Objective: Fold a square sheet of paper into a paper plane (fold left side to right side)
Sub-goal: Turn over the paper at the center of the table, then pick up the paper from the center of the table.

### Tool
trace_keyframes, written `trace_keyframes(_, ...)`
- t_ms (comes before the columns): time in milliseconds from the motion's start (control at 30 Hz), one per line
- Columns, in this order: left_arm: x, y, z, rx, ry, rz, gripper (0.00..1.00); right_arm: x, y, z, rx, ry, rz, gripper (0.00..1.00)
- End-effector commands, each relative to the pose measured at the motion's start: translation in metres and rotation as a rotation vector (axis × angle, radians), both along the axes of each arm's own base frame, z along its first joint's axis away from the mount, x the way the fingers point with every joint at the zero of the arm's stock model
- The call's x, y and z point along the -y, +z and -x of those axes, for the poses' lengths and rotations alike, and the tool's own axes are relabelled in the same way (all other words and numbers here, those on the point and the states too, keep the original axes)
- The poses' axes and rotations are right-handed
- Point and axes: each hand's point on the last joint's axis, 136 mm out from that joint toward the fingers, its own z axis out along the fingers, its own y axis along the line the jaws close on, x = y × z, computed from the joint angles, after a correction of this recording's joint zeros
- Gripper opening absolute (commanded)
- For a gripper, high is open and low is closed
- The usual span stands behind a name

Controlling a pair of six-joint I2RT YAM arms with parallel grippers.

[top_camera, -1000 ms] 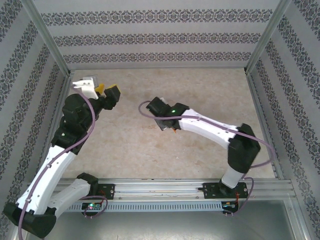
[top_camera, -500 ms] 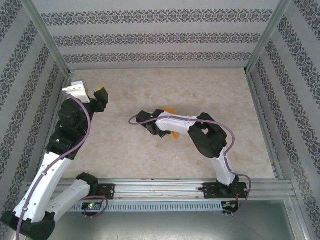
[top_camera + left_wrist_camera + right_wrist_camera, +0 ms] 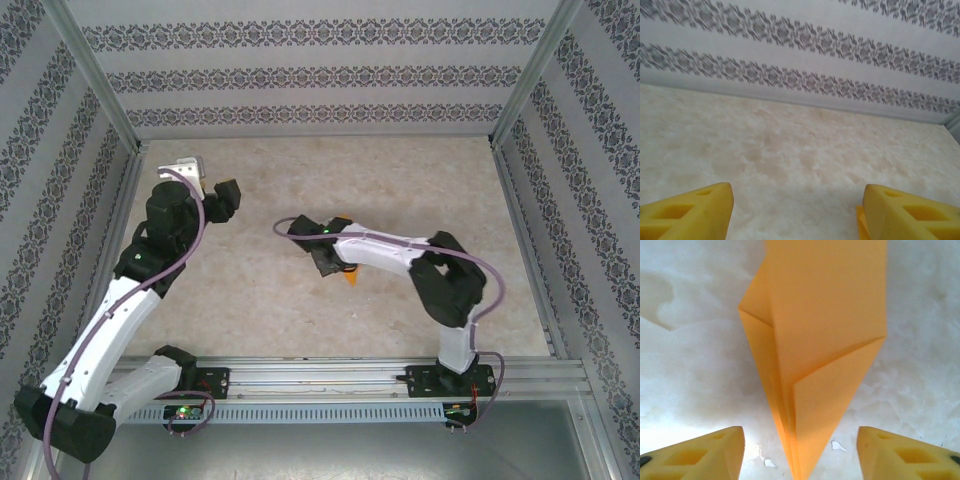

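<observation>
The right gripper (image 3: 800, 437) stands wide open over the orange paper plane (image 3: 820, 340), which lies flat on the table (image 3: 690, 365). The left gripper (image 3: 797, 197), at the far left, is also wide open and empty.

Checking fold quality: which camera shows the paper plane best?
Right wrist view. The paper plane lies on the table directly below the camera, its layered creases and pointed tip sharp and unobstructed. In top external, the right arm covers most of it, with small orange slivers poking out.
</observation>
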Motion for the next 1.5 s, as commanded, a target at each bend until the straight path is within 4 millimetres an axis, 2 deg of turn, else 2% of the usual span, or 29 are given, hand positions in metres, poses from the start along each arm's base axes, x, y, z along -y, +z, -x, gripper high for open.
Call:
trace_keyframes(0,0.02,-0.014,-0.008,-0.068,-0.068,0.113,0.7,0.002,0.023,-0.001,0.035,-0.062,-0.171,0.67)
trace_keyframes(233,0.057,-0.073,-0.028,-0.281,-0.144,0.289,0.64,0.034,0.051,-0.005,0.141,-0.144,-0.403,0.77)
trace_keyframes(333,0.077,-0.099,-0.032,-0.375,-0.186,0.383,0.6,0.051,0.055,-0.004,0.176,-0.185,-0.498,0.84)
trace_keyframes(533,0.12,-0.145,-0.035,-0.551,-0.259,0.504,0.6,0.091,0.064,-0.003,0.262,-0.314,-0.673,0.98)
trace_keyframes(833,0.19,-0.19,-0.046,-0.675,-0.374,0.554,0.59,0.135,0.061,0.006,0.311,-0.445,-0.888,0.98)
trace_keyframes(1100,0.222,-0.221,-0.063,-0.736,-0.404,0.551,0.58,0.154,0.068,0.013,0.337,-0.474,-0.959,0.98)
trace_keyframes(1233,0.229,-0.238,-0.067,-0.766,-0.399,0.54,0.56,0.159,0.071,0.018,0.353,-0.48,-0.969,0.98)
trace_keyframes(1467,0.242,-0.255,-0.072,-0.802,-0.41,0.545,0.49,0.166,0.073,0.025,0.378,-0.489,-0.982,0.98)
